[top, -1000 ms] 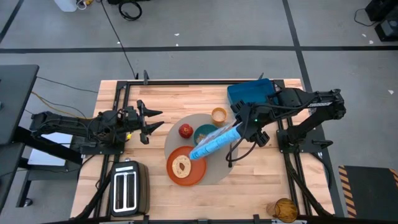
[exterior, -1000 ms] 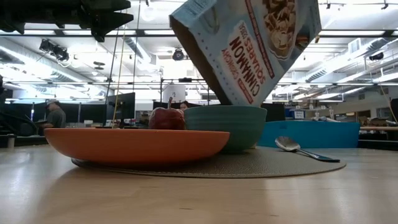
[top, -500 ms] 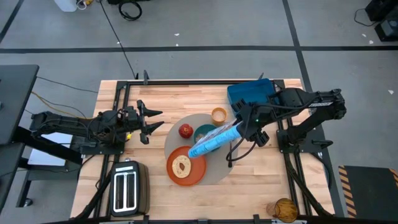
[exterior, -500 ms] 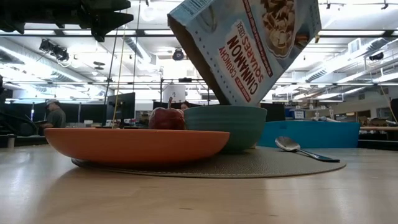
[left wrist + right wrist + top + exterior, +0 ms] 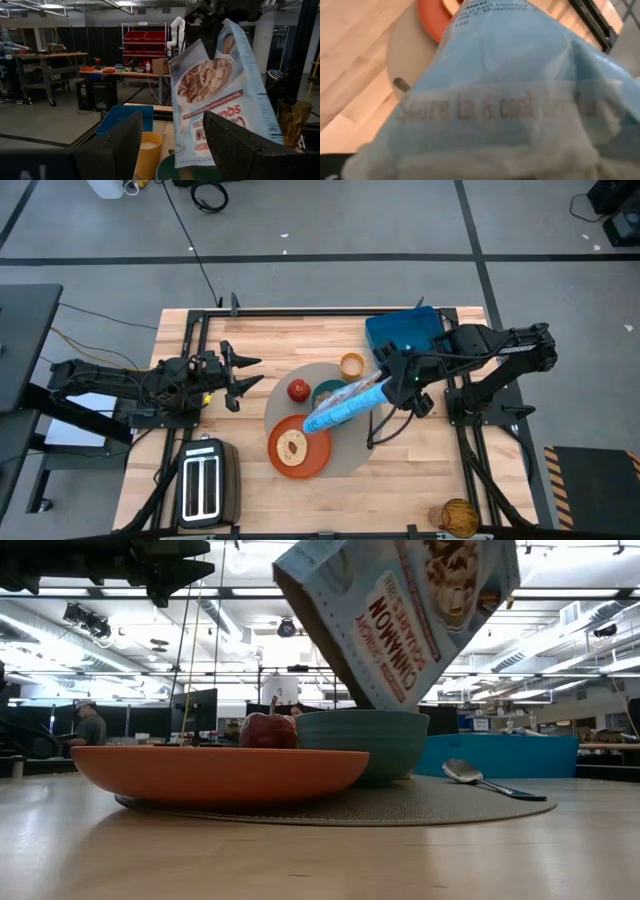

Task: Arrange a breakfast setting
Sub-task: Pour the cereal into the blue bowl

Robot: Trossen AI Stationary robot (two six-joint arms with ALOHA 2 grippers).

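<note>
Cereal box [image 5: 345, 406] tipped slightly further, gripped by right end effector [image 5: 388, 385] over teal bowl [image 5: 327, 394], left end effector [image 5: 243, 376] open.

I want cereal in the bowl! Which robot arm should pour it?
The right one, probably. Its right gripper already holds the cereal box tipped over the teal bowl. The left gripper waits open, away from the mat.

You are working in a robotics lab or workshop: a wooden tabletop [image 5: 250, 490] on a grey concrete floor [image 5: 330, 220] marked with dark tape lines. Beyond it you see a shelf of red bins [image 5: 150, 42], a cluttered workbench [image 5: 42, 62], monitors [image 5: 195, 710], ceiling strip lights [image 5: 60, 628], and a person [image 5: 90, 725] seated far left.
</note>
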